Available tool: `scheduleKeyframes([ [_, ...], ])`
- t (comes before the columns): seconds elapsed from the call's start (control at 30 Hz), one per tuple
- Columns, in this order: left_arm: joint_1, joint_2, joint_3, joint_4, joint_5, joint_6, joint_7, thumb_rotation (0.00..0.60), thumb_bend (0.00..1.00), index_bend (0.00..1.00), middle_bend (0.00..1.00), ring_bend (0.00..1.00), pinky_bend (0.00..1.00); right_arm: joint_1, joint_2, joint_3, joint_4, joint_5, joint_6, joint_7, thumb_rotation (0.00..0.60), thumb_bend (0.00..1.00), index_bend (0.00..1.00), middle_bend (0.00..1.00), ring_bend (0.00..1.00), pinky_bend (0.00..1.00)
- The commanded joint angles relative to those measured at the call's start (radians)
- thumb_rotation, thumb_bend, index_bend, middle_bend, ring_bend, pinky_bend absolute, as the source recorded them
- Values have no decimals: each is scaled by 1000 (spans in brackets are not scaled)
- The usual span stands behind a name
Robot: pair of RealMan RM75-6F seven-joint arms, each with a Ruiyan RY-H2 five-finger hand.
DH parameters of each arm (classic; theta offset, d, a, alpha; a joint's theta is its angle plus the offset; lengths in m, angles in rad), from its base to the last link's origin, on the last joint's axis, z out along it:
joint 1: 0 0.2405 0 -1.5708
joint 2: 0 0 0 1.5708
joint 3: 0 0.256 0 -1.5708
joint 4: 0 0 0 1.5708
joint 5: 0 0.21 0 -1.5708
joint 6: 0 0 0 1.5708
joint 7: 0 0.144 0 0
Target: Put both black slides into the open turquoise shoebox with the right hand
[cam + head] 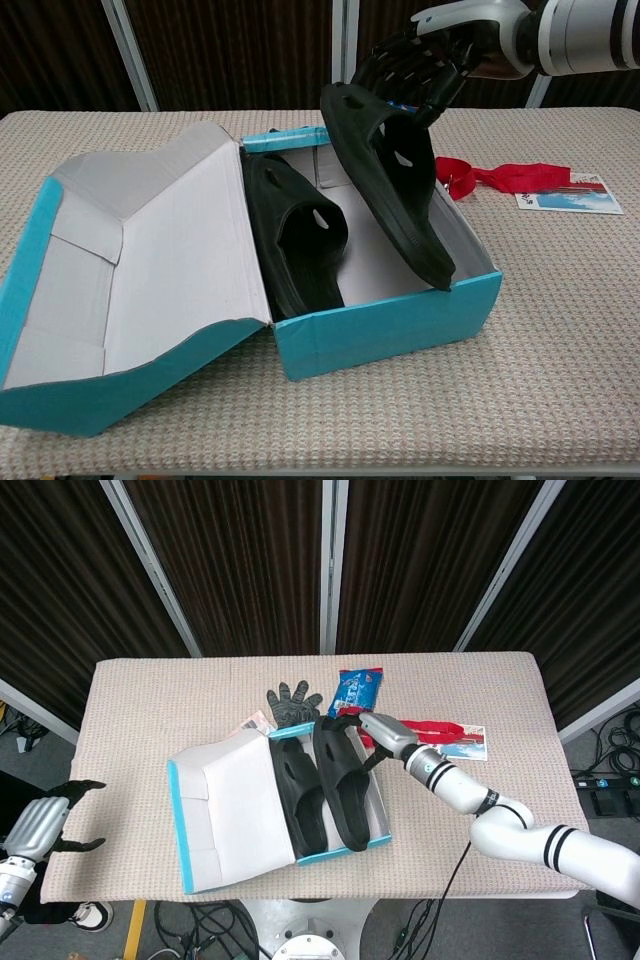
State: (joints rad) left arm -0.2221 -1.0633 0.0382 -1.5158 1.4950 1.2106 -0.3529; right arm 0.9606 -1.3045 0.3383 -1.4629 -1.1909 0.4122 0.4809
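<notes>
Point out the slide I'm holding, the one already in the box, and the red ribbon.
held slide (395, 195), chest view, on its sole side
boxed slide (295, 235), chest view, on its strap
red ribbon (505, 177), chest view, on its middle stretch

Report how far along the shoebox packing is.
Done: one black slide already lies in the turquoise shoebox, against the lid side. In hand: the right hand grips the second slide, tilted, its lower end over the box's front right corner. Left: lower it flat inside and let go. The left hand is idle at the table edge.

both black slides (385, 185) inside open turquoise shoebox (390, 325).
</notes>
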Motion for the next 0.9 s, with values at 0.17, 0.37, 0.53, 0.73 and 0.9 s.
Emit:
scheduleKeyframes([
  [0.17, 4, -3, 1, 11, 5, 7, -8, 600, 84, 204, 214, 149, 213, 27, -29, 1, 41, -18, -24, 20, 600, 219, 551, 554, 181, 156],
  [0.37, 4, -4, -2, 16, -2, 6, -8, 600, 84, 204, 214, 149, 213, 43, -52, 6, 86, -26, -36, 46, 600, 220, 551, 554, 181, 157],
  [0.53, 1, -7, -3, 19, -7, -3, -2, 600, 84, 204, 214, 149, 213, 58, -61, 7, 124, -41, -54, 64, 600, 221, 552, 554, 181, 157],
  [0.73, -1, -12, -3, 22, -15, -15, 10, 600, 84, 204, 214, 149, 213, 74, -76, -8, 173, -67, -78, 69, 600, 223, 551, 554, 181, 157],
  [0.9, -6, -12, -8, 14, -22, -18, 23, 600, 84, 204, 214, 149, 213, 86, -105, -24, 210, -88, -83, 69, 600, 224, 553, 554, 181, 158],
])
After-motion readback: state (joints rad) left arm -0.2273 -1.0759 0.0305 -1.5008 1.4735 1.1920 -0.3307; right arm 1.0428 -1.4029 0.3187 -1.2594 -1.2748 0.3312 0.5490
